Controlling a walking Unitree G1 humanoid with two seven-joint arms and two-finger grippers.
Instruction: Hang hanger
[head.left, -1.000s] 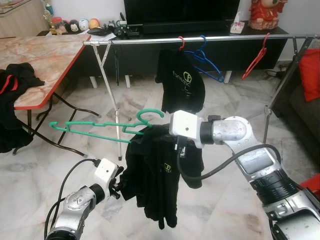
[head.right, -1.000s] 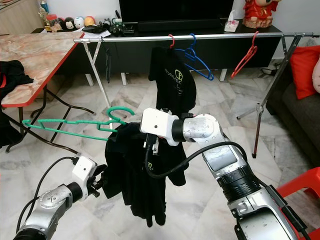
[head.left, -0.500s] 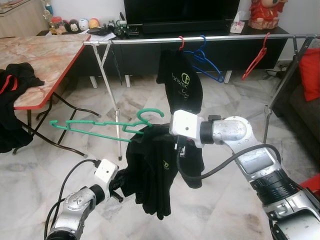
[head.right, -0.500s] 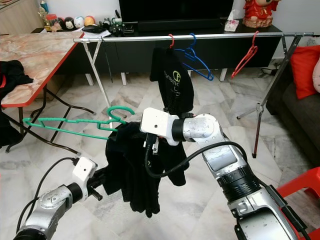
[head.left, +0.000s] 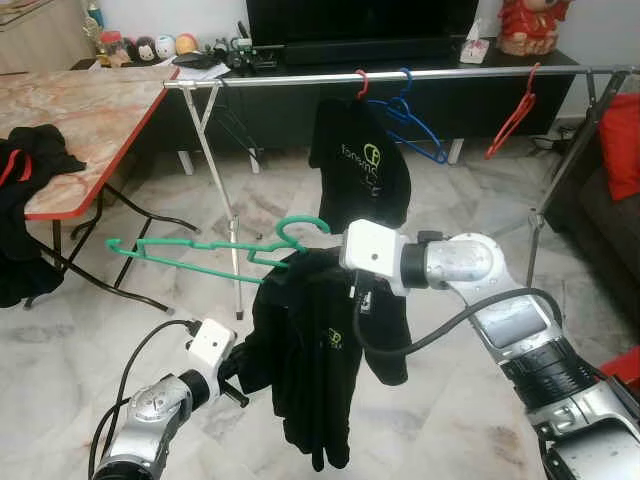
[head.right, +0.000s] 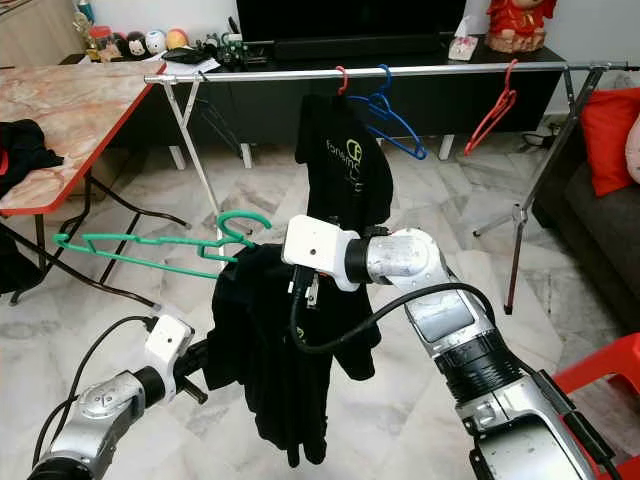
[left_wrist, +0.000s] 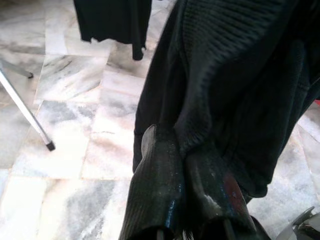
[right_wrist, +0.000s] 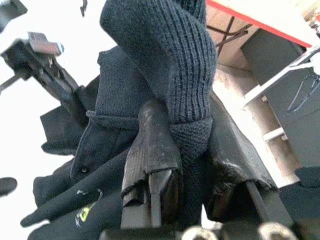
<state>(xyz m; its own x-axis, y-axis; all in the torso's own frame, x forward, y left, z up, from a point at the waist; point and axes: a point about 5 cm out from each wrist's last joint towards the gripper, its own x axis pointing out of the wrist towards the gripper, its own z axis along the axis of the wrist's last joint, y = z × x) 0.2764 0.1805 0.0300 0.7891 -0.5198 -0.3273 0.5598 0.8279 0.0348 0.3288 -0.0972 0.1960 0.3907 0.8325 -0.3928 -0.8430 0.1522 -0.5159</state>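
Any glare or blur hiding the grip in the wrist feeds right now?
Right wrist view: background blown out white, but the right hand pinching the black shirt collar reads sharp. Left wrist view: evenly lit, left hand's fingers slightly soft up close.

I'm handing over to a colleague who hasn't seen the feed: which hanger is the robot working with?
In front of the long silver clothes rail, between the robot's two arms, a black shirt hangs in mid-air. The green hanger sticks out of its collar toward the robot's left. Unlike the red and blue hangers hooked on the rail, it is green and off the rail.
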